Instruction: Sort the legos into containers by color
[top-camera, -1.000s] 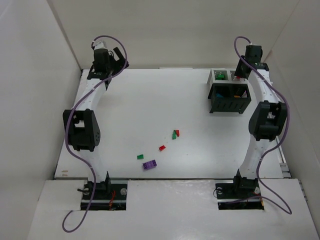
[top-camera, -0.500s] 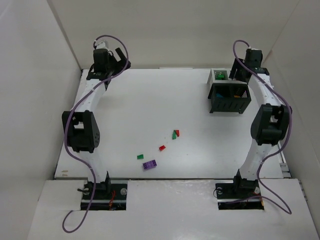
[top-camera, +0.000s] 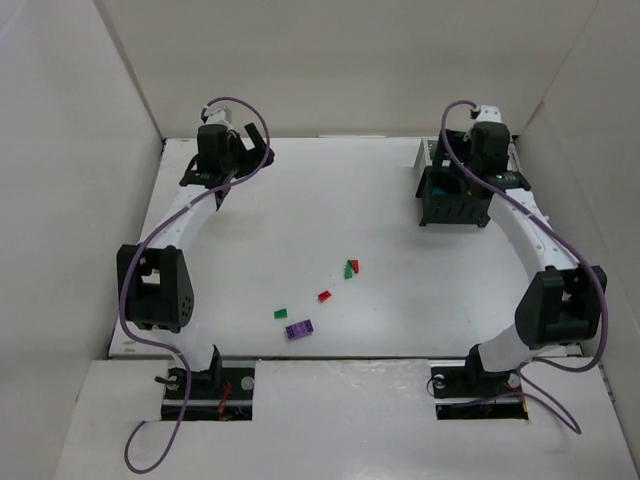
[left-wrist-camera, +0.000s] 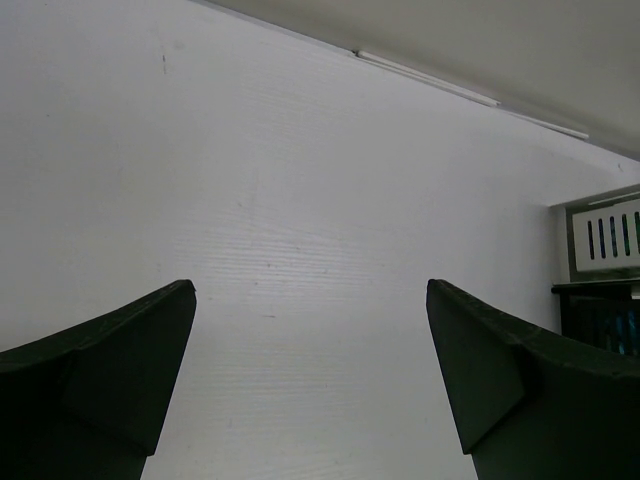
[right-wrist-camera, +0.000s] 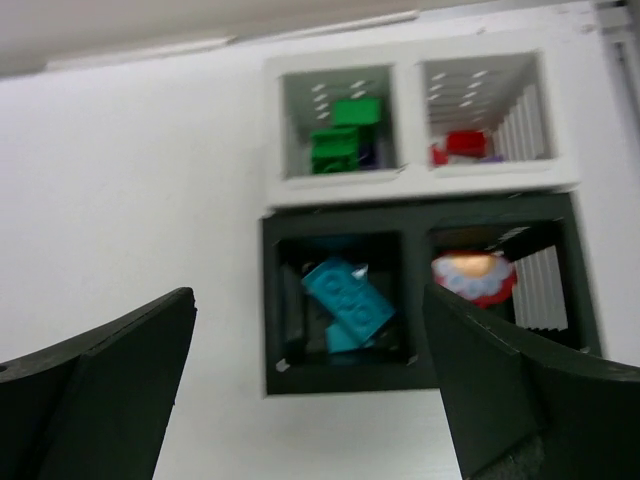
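Right wrist view looks down at a slant into the containers (right-wrist-camera: 410, 182), with the right gripper (right-wrist-camera: 307, 292) hanging directly over them, jaws spread wide and nothing between them. Green bricks (right-wrist-camera: 340, 140) sit in one white bin and a red brick (right-wrist-camera: 462, 145) in the other; a teal brick (right-wrist-camera: 347, 305) lies in the black bin right beneath the fingers, and its neighbour holds something orange (right-wrist-camera: 468, 268) (too blurred to name). Sorting looks partly done: five loose legos (top-camera: 324, 296) lie well behind this gripper, toward the arm bases, near neither tool. The left gripper (left-wrist-camera: 308, 284) is likewise spread and empty, over bare table (left-wrist-camera: 300, 180)
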